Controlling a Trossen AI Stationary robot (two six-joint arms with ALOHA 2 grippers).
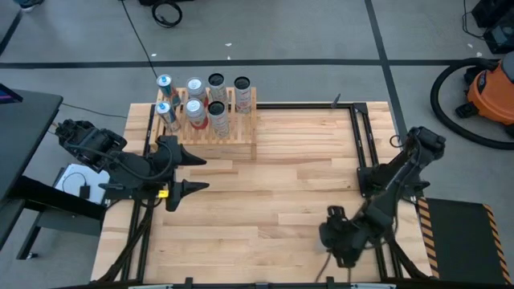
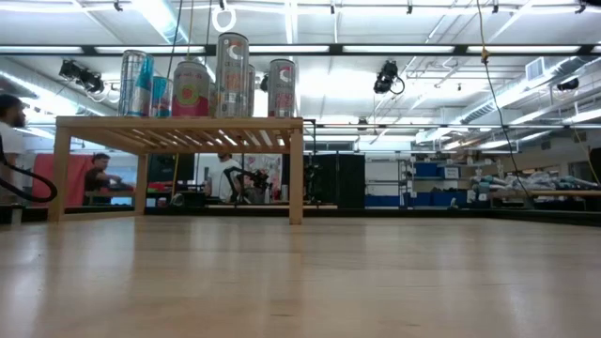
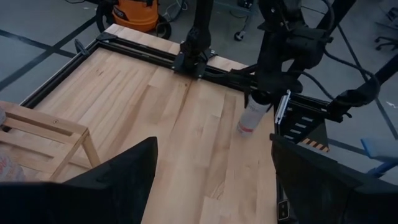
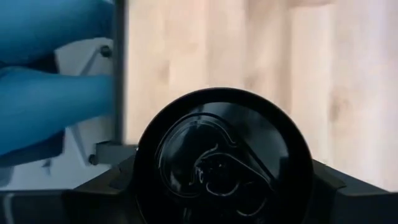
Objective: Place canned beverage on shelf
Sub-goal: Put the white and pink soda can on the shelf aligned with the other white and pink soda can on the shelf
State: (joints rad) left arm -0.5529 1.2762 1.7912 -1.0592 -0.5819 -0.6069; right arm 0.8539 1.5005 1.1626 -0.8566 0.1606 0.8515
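Right wrist view: right gripper (image 4: 224,186) fingers grip the can (image 4: 224,158); lift straight, then carry to the shelf (image 1: 241,128); left gripper (image 1: 193,172) fingers wide.

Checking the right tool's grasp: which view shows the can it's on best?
The left wrist view: the can shows side-on, hanging upright under the right tool near the table's edge. The right wrist view shows only its dark top between the fingers. In the high view the arm hides it. The low view misses it.
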